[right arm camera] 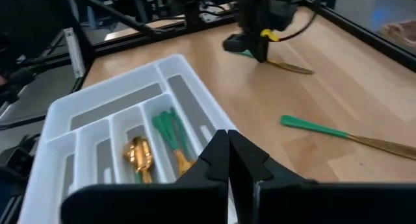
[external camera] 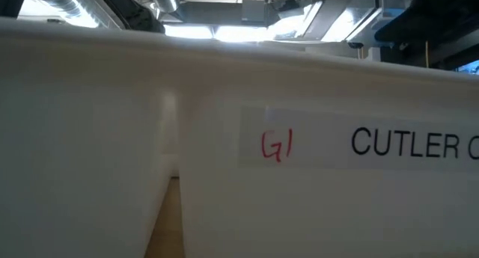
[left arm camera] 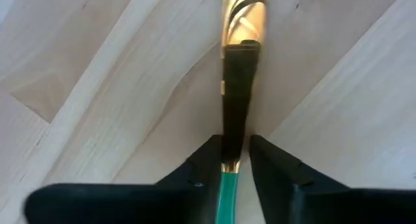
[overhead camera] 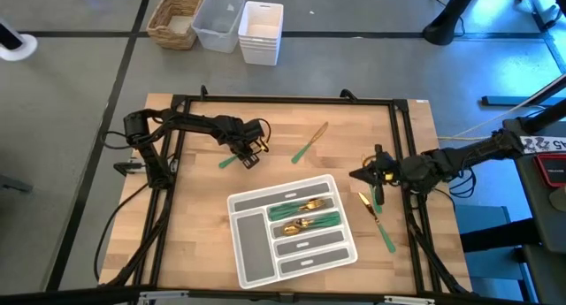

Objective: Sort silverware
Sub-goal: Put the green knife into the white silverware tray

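The grey cutlery tray (overhead camera: 250,243) is sitting lower centre, holding green-handled forks (overhead camera: 305,207) and spoons (overhead camera: 309,224). Left gripper (overhead camera: 250,150), upper left, is straddling a knife (left arm camera: 229,185), fingers (left arm camera: 198,175) part-open. Right gripper (right arm camera: 229,160) is moving above the table, closed, empty.

Robotics lab: framed test table (overhead camera: 203,225), concrete floor (overhead camera: 71,84), exposed ducts (external camera: 67,4).

I see light wooden plank table (overhead camera: 203,243) | on it: grey compartmented plastic tray (overhead camera: 249,237) | loose green-handled gold cutlery pieces (overhead camera: 309,143)
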`<state>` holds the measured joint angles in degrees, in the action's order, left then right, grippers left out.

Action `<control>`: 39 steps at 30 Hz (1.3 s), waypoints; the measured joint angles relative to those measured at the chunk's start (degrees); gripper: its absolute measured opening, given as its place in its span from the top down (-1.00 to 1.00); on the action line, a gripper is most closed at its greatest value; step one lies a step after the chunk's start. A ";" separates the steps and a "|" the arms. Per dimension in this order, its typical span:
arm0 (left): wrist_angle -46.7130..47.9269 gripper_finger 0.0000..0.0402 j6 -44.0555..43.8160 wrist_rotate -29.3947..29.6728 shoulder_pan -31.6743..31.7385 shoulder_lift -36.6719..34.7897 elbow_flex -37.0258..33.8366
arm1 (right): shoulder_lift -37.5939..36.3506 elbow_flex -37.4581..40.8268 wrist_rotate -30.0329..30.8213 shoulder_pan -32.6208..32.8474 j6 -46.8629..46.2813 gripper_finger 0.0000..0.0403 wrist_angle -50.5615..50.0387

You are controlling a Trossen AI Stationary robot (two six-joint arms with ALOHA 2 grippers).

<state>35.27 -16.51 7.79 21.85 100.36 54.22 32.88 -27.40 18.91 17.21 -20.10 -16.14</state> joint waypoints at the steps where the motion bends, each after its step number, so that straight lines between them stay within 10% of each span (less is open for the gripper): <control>1: 0.00 0.70 0.02 -0.07 0.00 0.00 0.00 | 0.12 0.00 -1.09 -1.21 0.00 1.00 0.00; 39: 2.06 0.98 1.99 -2.55 0.02 0.28 4.90 | 12.76 0.00 -8.51 -8.63 -0.59 1.00 -0.24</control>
<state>37.33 -14.52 5.24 21.87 100.64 59.11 45.65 -27.40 10.39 8.58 -20.69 -16.38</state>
